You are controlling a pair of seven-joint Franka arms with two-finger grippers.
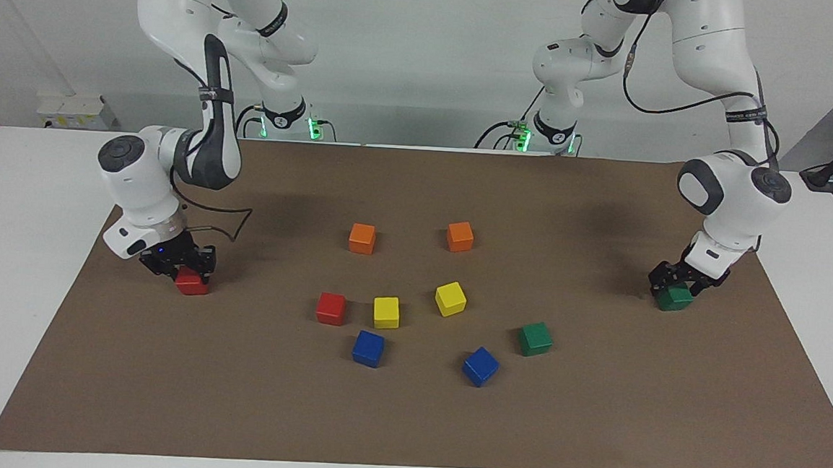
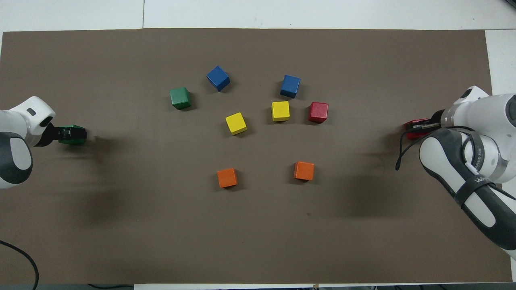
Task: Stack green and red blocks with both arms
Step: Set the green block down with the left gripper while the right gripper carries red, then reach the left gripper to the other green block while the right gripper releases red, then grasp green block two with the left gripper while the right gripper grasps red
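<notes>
My right gripper (image 1: 186,270) is shut on a red block (image 1: 193,287), low at the brown mat (image 1: 592,433) near the right arm's end; the overhead view shows this gripper (image 2: 418,126) and block (image 2: 413,135). My left gripper (image 1: 678,285) is open around a green block (image 1: 675,301) low at the mat near the left arm's end; overhead shows this gripper (image 2: 64,135) and block (image 2: 79,135). A second red block (image 1: 331,308) and a second green block (image 1: 535,338) lie free mid-mat.
Two orange cubes (image 1: 362,238) (image 1: 460,237) lie nearer the robots. Two yellow cubes (image 1: 386,312) (image 1: 450,298) sit between the free red and green blocks. Two blue cubes (image 1: 368,348) (image 1: 480,366) lie farthest from the robots.
</notes>
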